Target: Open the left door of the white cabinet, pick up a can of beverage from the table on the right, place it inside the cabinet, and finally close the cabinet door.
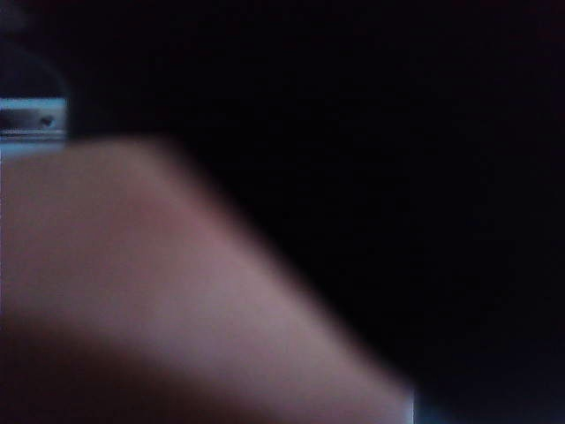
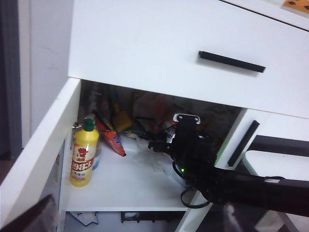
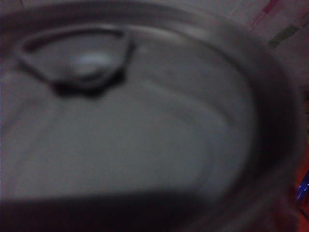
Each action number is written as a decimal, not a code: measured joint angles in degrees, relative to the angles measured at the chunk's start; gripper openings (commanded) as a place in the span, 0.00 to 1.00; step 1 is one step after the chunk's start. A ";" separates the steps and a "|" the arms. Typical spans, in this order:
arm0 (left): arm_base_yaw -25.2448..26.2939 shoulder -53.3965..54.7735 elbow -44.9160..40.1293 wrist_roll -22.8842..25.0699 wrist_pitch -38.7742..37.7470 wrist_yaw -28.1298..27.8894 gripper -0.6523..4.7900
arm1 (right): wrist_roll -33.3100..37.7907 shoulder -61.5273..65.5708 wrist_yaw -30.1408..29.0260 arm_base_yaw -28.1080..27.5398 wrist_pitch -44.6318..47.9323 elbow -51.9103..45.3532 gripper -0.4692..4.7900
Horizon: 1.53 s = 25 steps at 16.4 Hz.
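Left door of white cabinet is stood open. Left gripper is held outside, jaws wide, empty. Right gripper is seen inside, yellow bottle at its 9 o'clock. Can of beverage is viewed close; grip cannot be told.

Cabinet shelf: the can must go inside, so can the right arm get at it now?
Probably yes: the left door stands open, and the right gripper reaches in above the shelf, clear of the yellow bottle. The left gripper is outside, jaws open.
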 measured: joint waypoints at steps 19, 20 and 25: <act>0.00 0.00 0.00 0.00 1.29 -1.62 1.00 | 1.81 -0.74 -3.96 0.20 2.73 0.61 0.85; 0.00 0.00 0.00 0.00 1.27 -2.01 1.00 | 4.87 -0.74 -6.56 0.31 4.09 0.63 0.77; 0.00 0.00 0.00 0.02 4.33 -4.48 1.00 | 23.61 -1.22 -21.29 2.99 13.77 1.01 0.08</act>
